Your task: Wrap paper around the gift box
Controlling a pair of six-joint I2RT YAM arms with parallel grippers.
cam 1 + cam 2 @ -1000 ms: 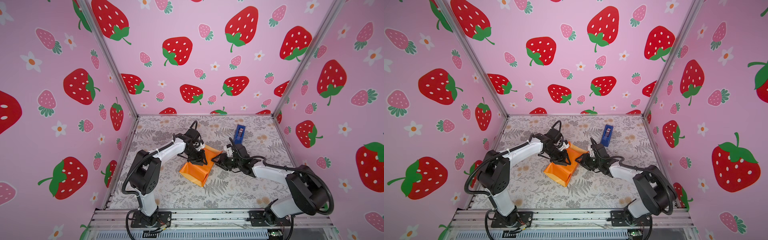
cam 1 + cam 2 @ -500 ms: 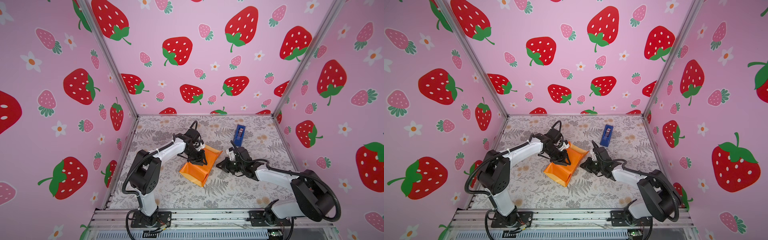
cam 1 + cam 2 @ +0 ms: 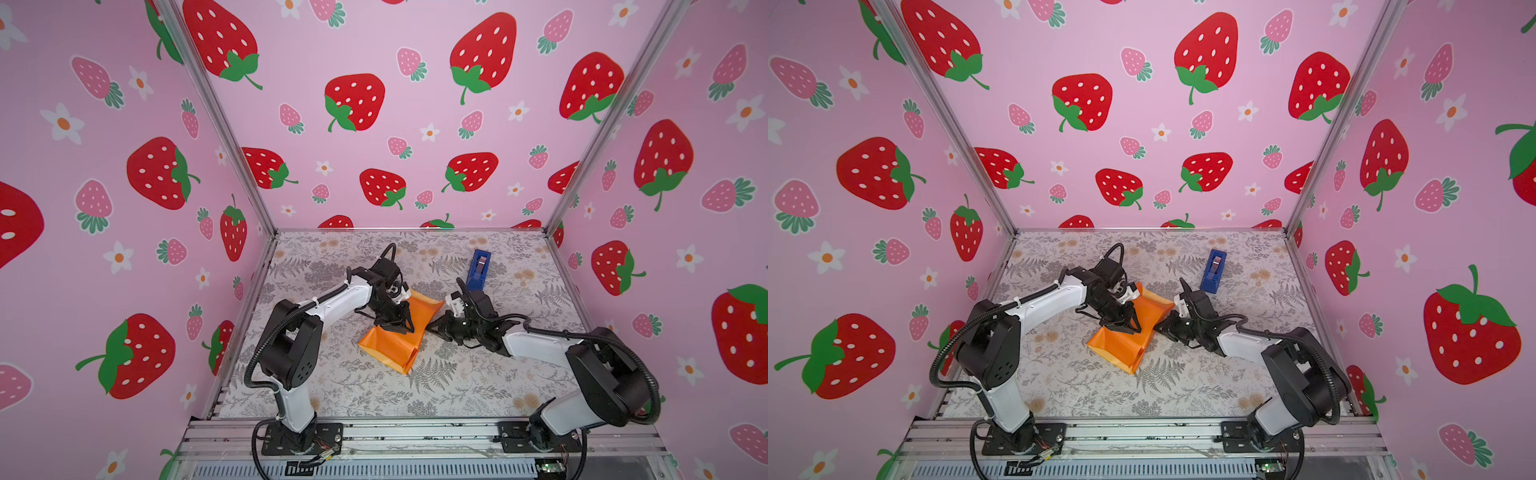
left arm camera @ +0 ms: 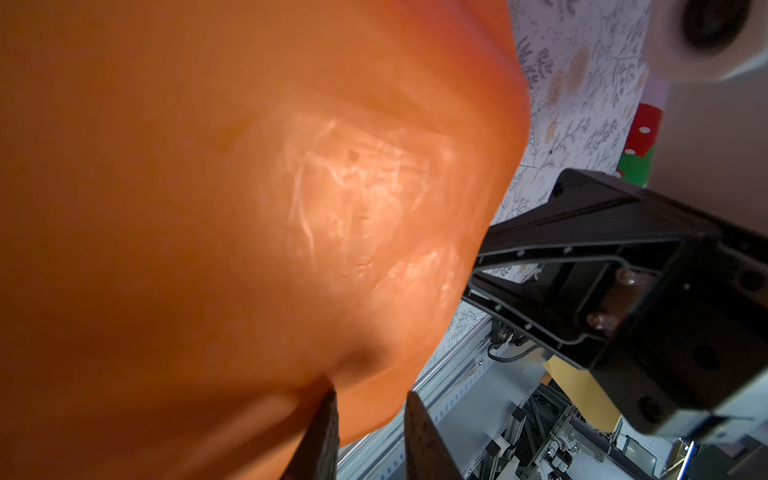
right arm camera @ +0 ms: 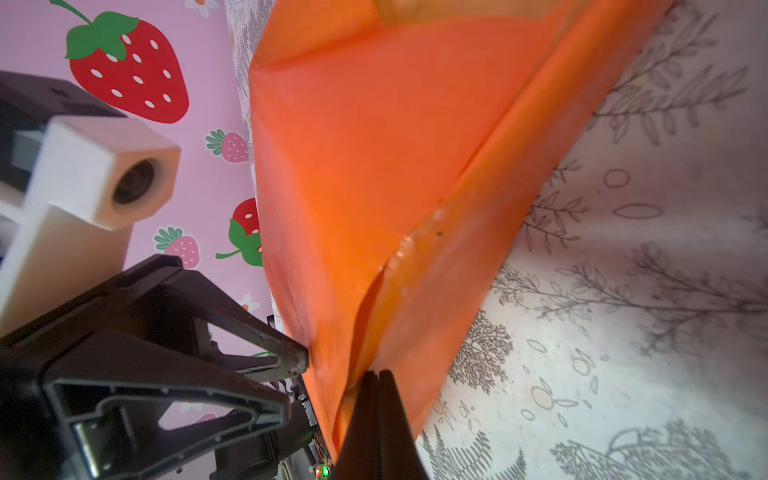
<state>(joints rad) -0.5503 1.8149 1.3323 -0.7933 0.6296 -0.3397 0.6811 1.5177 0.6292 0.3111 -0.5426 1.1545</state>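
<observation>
Paper [image 3: 392, 343] lies mid-table as a folded orange bundle. The box shows in no view and is presumably inside.

Left gripper [image 4: 371, 397] bears down on top, fingers slightly apart, one tip denting the sheet. Right gripper [image 5: 377, 376] is closed on the fold edge at the bundle's side.

To fold well: hold the top pinned, draw the flap taut and low, and crease it against the box's side.

Both top views give the layout, with the tape [image 3: 478, 269] well apart. Only the right wrist view shows the pinch.
</observation>
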